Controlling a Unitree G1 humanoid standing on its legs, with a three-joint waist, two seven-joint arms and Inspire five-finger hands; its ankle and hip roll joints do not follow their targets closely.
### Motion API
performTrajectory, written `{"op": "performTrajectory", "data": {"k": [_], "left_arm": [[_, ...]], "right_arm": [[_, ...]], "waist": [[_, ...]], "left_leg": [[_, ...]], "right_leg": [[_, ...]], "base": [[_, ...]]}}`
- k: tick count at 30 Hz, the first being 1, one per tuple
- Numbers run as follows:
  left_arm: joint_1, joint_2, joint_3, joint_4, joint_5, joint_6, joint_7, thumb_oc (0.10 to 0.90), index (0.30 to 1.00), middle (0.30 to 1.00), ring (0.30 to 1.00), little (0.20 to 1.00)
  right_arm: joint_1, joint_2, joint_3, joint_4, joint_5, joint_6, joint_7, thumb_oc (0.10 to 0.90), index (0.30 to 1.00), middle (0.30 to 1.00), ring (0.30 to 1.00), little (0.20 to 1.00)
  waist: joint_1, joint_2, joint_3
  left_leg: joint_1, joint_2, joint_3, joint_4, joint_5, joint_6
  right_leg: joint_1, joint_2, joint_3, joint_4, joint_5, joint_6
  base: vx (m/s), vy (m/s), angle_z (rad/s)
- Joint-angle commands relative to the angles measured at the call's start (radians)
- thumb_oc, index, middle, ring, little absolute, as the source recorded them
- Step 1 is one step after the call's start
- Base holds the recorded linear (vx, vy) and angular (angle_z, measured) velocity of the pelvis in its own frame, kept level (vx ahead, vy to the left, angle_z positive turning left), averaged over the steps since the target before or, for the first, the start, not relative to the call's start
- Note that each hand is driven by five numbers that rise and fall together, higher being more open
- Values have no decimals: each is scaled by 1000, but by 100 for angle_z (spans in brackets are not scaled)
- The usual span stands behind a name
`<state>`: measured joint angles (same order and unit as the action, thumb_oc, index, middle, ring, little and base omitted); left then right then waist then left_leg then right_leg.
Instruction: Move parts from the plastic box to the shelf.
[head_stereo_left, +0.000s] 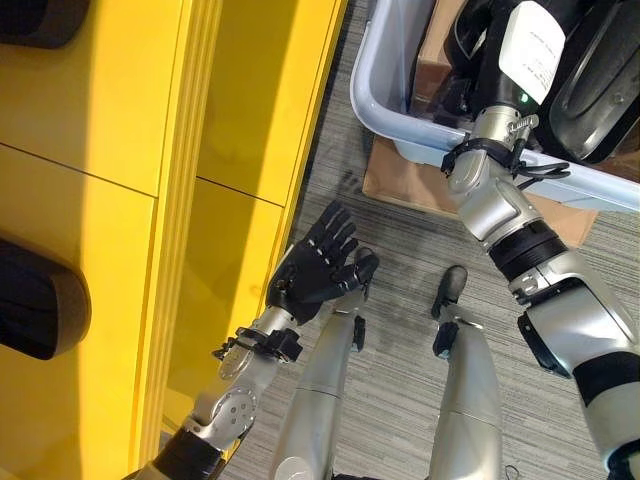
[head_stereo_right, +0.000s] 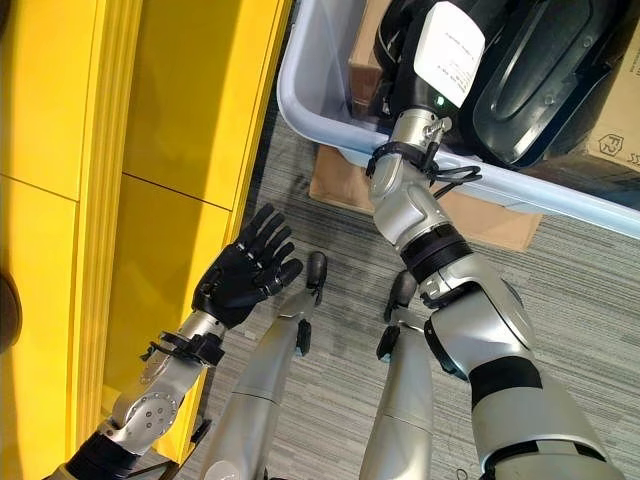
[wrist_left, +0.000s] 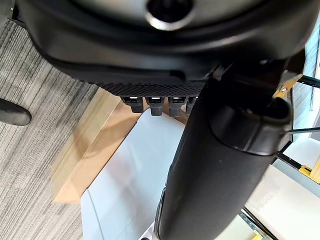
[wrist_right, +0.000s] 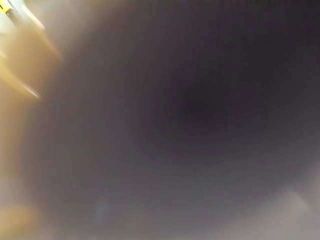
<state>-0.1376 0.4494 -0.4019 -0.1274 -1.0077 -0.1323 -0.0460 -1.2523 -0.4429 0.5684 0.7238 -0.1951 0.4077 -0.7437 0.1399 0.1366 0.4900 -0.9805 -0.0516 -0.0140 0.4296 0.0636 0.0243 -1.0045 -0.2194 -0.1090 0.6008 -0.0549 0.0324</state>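
At the far left stands the yellow shelf (head_stereo_left: 120, 200), its panels filling that side, with a dark part (head_stereo_left: 40, 300) lying in a lower bay and the edge of another at the top corner. Just beside the shelf's front edge the left hand (head_stereo_left: 315, 268) hangs above the grey carpet (head_stereo_left: 400, 330), palm up, fingers straight and spread wide, holding nothing; its wrist view looks past the dark palm (wrist_left: 165, 45) to the white wall of the box (wrist_left: 135, 170) and the cardboard (wrist_left: 85, 145) under it. Further right, the pale plastic box (head_stereo_left: 380, 110) sits on a flat sheet of cardboard (head_stereo_left: 400, 185) on the carpet, close beside the shelf. Inside it lie large black parts (head_stereo_right: 540, 70), and a brown carton (head_stereo_right: 368, 55) shows at the box's near corner. The right arm reaches over the rim into the box, and the right hand (head_stereo_right: 405, 90) is down among the black parts; its fingers are hidden there, so I cannot tell whether it is wide, narrow or grasping. The right wrist view gives only a dark blur.
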Motion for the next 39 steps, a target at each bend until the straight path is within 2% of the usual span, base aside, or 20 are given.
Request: {"op": "performTrajectory", "data": {"k": [1,3,4,5,6,7,10,16,19,24,25,26,28,29,31,34,39], "left_arm": [[-15,-4,-26,-137,6,-66,-34,900,1000,1000,1000,1000],[-12,-6,-23,-141,13,-63,-30,900,1000,1000,1000,1000],[-8,0,-21,-147,8,-63,-26,900,1000,1000,1000,1000],[-3,0,-15,-131,-16,-80,-46,900,1000,1000,1000,1000],[-3,0,-14,-131,-17,-80,-47,900,1000,1000,1000,1000],[-19,-2,1,-139,-13,-86,-51,900,1000,1000,1000,1000],[-18,-2,12,-153,5,-82,-38,900,1000,1000,1000,1000],[3,1,35,-138,-7,-85,-68,900,1000,1000,1000,1000],[28,14,53,-140,-4,-93,-92,900,1000,1000,1000,1000],[57,27,81,-154,-19,-94,-96,900,1000,1000,1000,1000],[65,24,85,-155,-93,-92,-115,900,1000,1000,1000,1000],[69,23,95,-161,-116,-88,-106,900,1000,1000,1000,1000],[77,21,108,-163,-110,-83,-103,900,1000,1000,1000,1000],[85,15,119,-157,-82,-72,-116,900,1000,1000,1000,1000],[94,12,127,-151,-64,-71,-131,900,1000,1000,1000,1000],[118,10,159,-164,-91,-101,-179,900,1000,1000,1000,1000],[121,9,172,-145,-40,-79,-226,900,1000,1000,1000,1000]], "right_arm": [[109,-22,15,118,96,-7,86,400,300,300,300,300],[112,-25,19,111,71,-44,78,400,300,300,300,300],[114,-33,19,100,11,-83,96,400,300,300,300,300],[118,-42,41,17,-43,-95,131,400,300,300,300,300],[120,-42,42,7,-42,-89,132,400,300,300,300,300],[110,-41,55,-58,-76,-78,141,400,300,300,300,300],[136,-35,80,-186,-109,-48,163,400,300,300,300,300],[174,-29,103,-325,-220,-88,212,400,300,300,300,300],[219,-44,99,-482,-247,-134,237,400,300,300,300,300],[287,-67,69,-697,-249,-174,250,400,300,300,300,300],[300,-78,61,-730,-247,-218,218,400,300,300,300,300],[311,-84,47,-787,-243,-221,215,400,300,300,300,300],[328,-75,31,-832,-233,-265,193,400,300,300,300,300],[336,-61,12,-888,-226,-286,187,400,300,300,300,300],[342,-55,-2,-920,-222,-290,188,400,300,300,300,300],[371,-68,-49,-998,-166,-294,214,400,300,300,300,300],[461,-73,-94,-1044,-148,-290,209,400,300,300,300,300]], "waist": [[38,66,30],[37,65,30],[37,63,30],[30,54,30],[29,53,30],[21,45,30],[9,32,30],[-4,17,30],[-17,-2,30],[-41,-29,30],[-45,-32,30],[-48,-37,30],[-50,-42,30],[-54,-44,30],[-58,-43,30],[-73,-42,30],[-86,-66,-31]], "left_leg": [[-12,51,-39,128,-220,-9],[-5,54,-39,123,-219,-9],[-2,54,-43,120,-217,-10],[9,58,-42,112,-210,-12],[10,58,-42,111,-210,-12],[-22,56,-42,99,-176,-8],[5,61,-38,76,-165,-8],[62,73,-29,45,-155,-14],[129,87,-18,13,-148,-16],[237,102,-7,-33,-147,-17],[267,107,-2,-49,-145,-16],[307,107,0,-69,-145,-17],[363,108,1,-97,-142,-17],[430,109,2,-125,-140,-18],[470,111,8,-142,-133,-20],[608,118,12,-176,-138,-26],[720,134,17,-230,-137,-30]], "right_leg": [[63,-50,60,-140,12,43],[69,-49,60,-143,11,41],[74,-47,59,-143,9,41],[81,-44,61,-148,15,45],[82,-44,61,-149,16,45],[57,-46,54,-168,47,40],[78,-41,59,-185,52,41],[125,-31,62,-197,51,40],[181,-24,60,-215,50,41],[265,-8,67,-240,47,49],[292,-6,67,-248,46,50],[327,-7,68,-263,45,54],[379,-7,67,-285,46,58],[440,-9,66,-312,47,64],[475,-8,66,-329,53,64],[612,3,73,-361,41,54],[738,30,67,-422,36,45]], "base": [[-31,-23,0],[-29,-34,-1],[-40,-53,0],[-34,-45,0],[-91,-39,-1],[-81,-35,-2],[-58,-46,-4],[-37,-38,-6],[-36,-65,-4],[-20,-73,-9],[-17,-131,-6],[-16,-137,-4],[-12,-136,-6],[-28,-110,-8],[-11,1,-10],[75,66,-9],[98,-35,-6]]}}
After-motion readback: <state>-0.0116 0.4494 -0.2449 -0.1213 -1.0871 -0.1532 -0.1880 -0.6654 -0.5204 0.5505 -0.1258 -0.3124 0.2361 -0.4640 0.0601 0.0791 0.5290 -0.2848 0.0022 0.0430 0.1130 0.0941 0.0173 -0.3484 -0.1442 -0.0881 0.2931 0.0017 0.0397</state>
